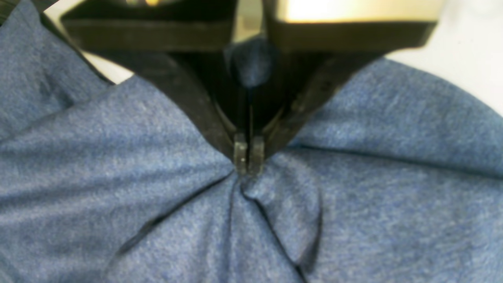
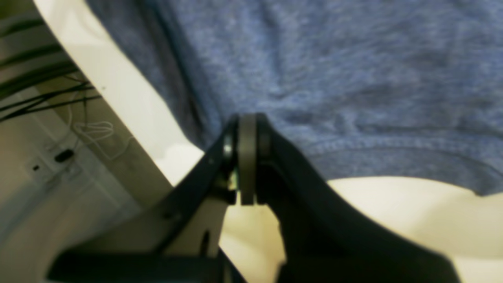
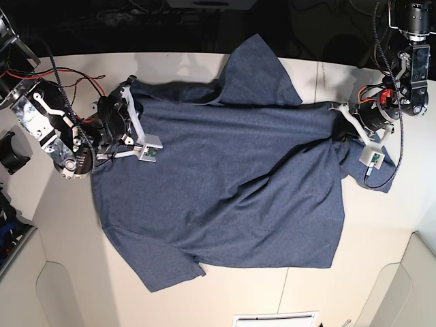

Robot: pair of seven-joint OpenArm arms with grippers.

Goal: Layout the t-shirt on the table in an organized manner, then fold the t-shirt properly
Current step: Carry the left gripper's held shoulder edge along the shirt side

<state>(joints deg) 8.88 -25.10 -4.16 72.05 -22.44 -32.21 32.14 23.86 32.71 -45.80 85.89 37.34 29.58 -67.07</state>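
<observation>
White table (image 3: 61,225) with thin dark seams carried the slate-blue t-shirt (image 3: 225,184), spread at centre. My left gripper (image 1: 247,165) at 3 o'clock pinched bunched cloth. My right gripper (image 2: 246,125) at 9 o'clock was pressed together at the shirt's hem. Dark room beyond 12 o'clock.

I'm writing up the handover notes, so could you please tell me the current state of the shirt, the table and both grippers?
t-shirt: spread mostly flat, plain side up, wrinkled, one sleeve folded over at the far edge.
table: partly covered by the shirt.
left gripper: shut, pinching a bunch of shirt fabric.
right gripper: shut, at the shirt's hemmed edge; grip on fabric unclear.
</observation>
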